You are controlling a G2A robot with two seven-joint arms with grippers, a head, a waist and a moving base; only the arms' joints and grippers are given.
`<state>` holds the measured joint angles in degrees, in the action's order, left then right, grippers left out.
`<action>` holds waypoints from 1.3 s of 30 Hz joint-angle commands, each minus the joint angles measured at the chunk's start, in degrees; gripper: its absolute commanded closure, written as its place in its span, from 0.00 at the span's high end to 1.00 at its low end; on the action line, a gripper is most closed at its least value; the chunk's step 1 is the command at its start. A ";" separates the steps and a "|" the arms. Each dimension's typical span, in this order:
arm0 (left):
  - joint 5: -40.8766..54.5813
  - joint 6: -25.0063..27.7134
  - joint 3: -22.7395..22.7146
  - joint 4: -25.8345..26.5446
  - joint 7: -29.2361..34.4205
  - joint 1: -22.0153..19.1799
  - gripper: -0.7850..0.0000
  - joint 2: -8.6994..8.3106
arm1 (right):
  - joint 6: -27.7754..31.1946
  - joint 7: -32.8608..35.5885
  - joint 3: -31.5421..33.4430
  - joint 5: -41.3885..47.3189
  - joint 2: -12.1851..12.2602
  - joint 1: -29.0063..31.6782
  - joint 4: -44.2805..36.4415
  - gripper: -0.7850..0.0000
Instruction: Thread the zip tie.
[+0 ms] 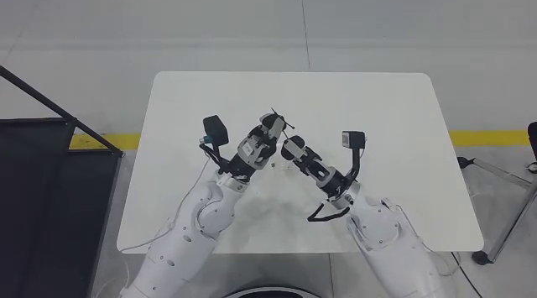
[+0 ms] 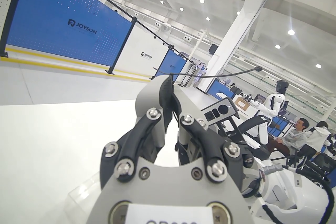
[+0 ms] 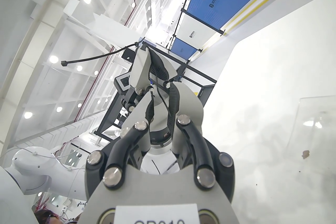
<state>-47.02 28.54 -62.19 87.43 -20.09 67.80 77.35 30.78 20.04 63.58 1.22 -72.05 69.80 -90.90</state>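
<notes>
A: Where is the zip tie (image 2: 223,75)?
B: Off the worktop (image 1: 377,113), up in the air; the left claw (image 2: 170,79) has it pinched, both fingers pressed together on the black strap close to one end.
A: How does it lie there?
B: Crosswise to the fingers; a short stub sticks out on one side of the tips; on the other the long part runs out, sagging a little, to the small square head at its free end; the strap makes no loop, and head and stub are well apart.
A: And the right claw (image 3: 160,89)?
B: Just beside the left one, above the middle of the worktop; both are tilted upward, the left tips slightly farther from the robot than the right.
A: Spread or pressed together?
B: Slightly spread; a narrow gap shows between its pads; a thin dark line crosses that gap, and I cannot tell what it is; the pads grip nothing that I can make out.
A: Does it touch the zip tie?
B: Seen from the right wrist, the left claw stands just beyond its tips; the head hangs off to one side, apart from the right claw.
</notes>
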 commanded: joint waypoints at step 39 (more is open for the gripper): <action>-0.40 1.11 -0.93 -0.50 0.58 0.25 0.00 0.93 | 0.54 0.11 0.75 0.25 -0.56 0.36 0.00 0.18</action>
<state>-47.42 29.57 -63.12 86.95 -19.54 68.02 78.26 31.29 20.24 64.30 1.53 -72.60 70.15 -90.91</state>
